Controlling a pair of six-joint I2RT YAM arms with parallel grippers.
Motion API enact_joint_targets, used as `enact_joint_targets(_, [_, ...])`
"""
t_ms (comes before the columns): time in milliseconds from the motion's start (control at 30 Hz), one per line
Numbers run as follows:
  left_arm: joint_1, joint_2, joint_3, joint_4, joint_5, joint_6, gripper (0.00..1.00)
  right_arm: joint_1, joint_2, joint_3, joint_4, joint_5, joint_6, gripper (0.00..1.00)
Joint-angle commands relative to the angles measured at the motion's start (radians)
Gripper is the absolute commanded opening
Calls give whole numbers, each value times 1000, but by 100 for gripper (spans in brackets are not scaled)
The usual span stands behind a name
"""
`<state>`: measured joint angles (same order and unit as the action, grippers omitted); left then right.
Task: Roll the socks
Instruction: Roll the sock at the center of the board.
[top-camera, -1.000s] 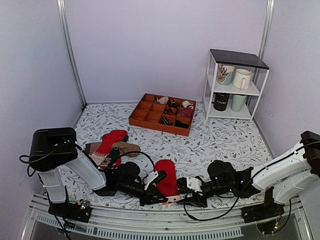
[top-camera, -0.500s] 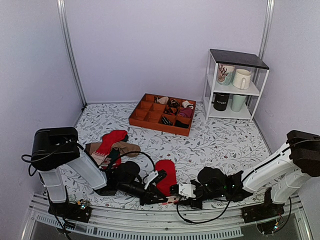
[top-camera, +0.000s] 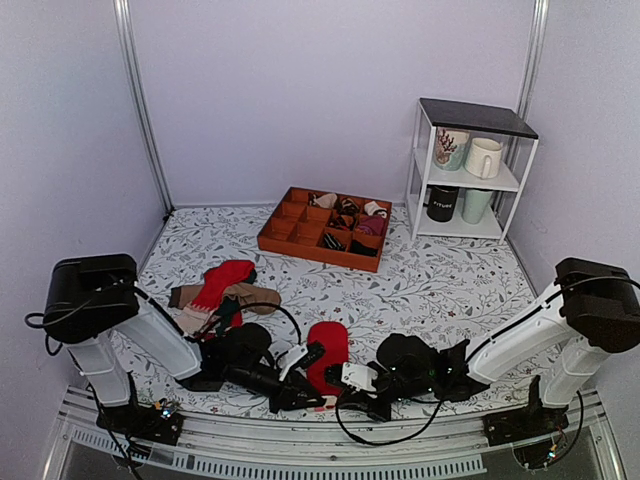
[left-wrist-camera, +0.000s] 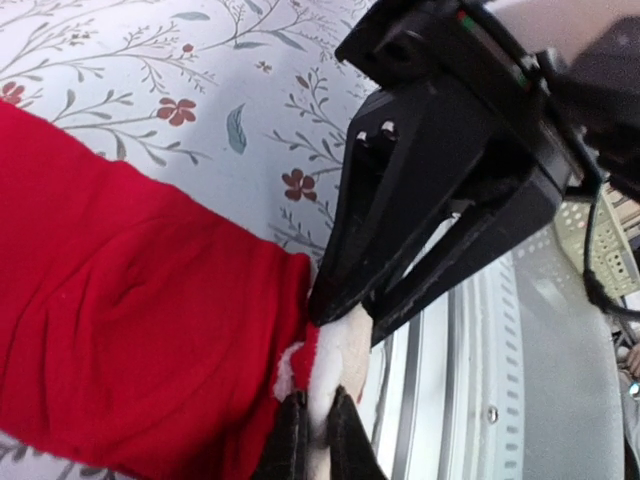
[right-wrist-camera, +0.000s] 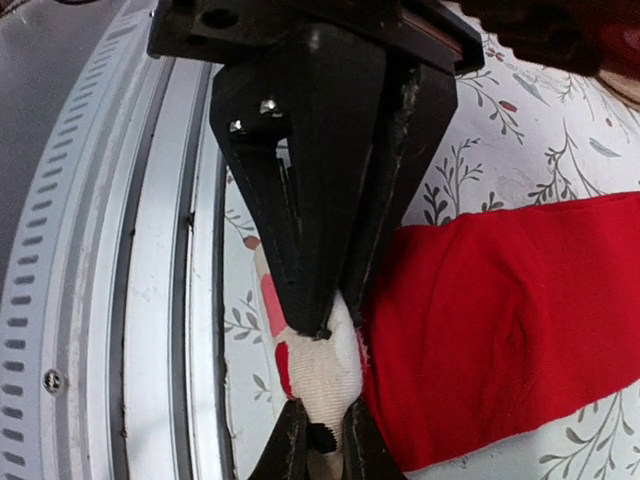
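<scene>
Socks (top-camera: 328, 345) lying flat, whitish cuff (right-wrist-camera: 318, 372) pinched by left fingers (left-wrist-camera: 289, 447) and right fingers (right-wrist-camera: 286, 447), both pressed nearly together

White arm links (top-camera: 160, 335), black jaws, black cables (top-camera: 262, 304)

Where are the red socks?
In the top view, the red socks lie flat at the table's near edge, between both arms, the left gripper and right gripper pinching their whitish cuff.
</scene>
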<state>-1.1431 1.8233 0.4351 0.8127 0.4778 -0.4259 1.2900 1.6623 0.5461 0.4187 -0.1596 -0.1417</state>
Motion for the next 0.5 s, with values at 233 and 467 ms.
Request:
enact_joint_targets(233, [-52, -366, -124, -231, -239, 235, 33, -83, 120, 47, -224, -245, 272, 8])
enact_joint_targets(467, [-118, -492, -190, -164, -382, 360, 39, -186, 209, 165, -404, -458, 337, 9])
